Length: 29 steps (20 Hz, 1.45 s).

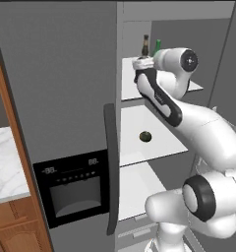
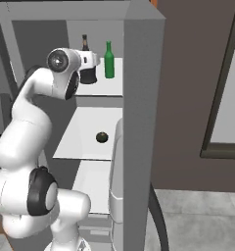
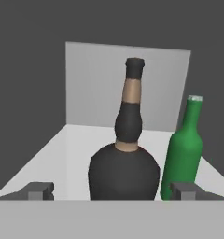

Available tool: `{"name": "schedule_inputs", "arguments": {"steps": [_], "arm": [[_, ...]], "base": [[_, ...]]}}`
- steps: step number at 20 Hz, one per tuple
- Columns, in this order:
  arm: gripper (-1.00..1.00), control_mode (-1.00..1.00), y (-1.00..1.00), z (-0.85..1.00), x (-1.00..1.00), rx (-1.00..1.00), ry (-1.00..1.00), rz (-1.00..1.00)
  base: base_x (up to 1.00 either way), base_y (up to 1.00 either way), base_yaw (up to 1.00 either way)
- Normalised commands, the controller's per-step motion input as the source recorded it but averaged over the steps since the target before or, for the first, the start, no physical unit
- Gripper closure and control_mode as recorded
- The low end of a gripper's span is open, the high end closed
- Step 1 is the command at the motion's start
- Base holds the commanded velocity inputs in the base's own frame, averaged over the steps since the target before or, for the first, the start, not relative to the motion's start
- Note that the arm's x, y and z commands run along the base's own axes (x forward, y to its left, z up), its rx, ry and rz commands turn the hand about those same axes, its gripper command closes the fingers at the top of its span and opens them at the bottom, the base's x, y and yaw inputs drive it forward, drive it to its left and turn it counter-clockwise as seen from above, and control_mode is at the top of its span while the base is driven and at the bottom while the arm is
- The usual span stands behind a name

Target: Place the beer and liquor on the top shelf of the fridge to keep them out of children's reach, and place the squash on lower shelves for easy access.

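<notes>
The liquor (image 3: 124, 172), a squat black bottle with a thin neck, stands upright on the top shelf (image 3: 53, 154) of the fridge. My gripper (image 3: 111, 190) is open, its fingertips (image 3: 39, 190) wide apart on either side of the bottle's body without touching it. The green beer (image 3: 186, 149) stands upright just right of the liquor. From the base, my gripper (image 2: 92, 61) sits at the top shelf (image 2: 107, 86) in front of the liquor (image 2: 87, 76) and beer (image 2: 109, 60). The squash (image 1: 145, 136) lies alone on the shelf below (image 1: 139, 147).
The grey fridge door (image 1: 66, 98), with its dark handle (image 1: 110, 167) and black dispenser panel (image 1: 73, 189), stands shut to the left. The fridge's right wall (image 2: 141, 122) is close beside the shelves. A marble counter (image 1: 4, 162) is at far left.
</notes>
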Motion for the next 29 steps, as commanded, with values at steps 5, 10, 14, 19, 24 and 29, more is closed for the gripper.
{"name": "schedule_inputs", "arguments": {"steps": [5,10,14,19,24,29], "arm": [[-1.0,-1.0,-0.02,0.0,-0.97,0.0,0.05,0.0],[-1.0,-1.0,-0.04,0.0,-1.0,-0.01,0.12,0.0],[-1.0,-1.0,-0.12,0.0,-1.0,0.0,0.16,-0.03],[-1.0,-1.0,-0.02,0.0,-1.0,-0.02,0.15,-0.01],[-1.0,-1.0,0.0,-0.16,-1.0,-0.03,0.05,0.0],[-1.0,-1.0,0.0,-0.25,-0.92,-0.04,0.05,0.0]], "base": [[0.0,0.0,0.0],[0.0,0.0,0.0],[0.0,0.0,0.0],[0.0,0.0,0.0],[0.0,0.0,0.0],[0.0,0.0,0.0]]}}
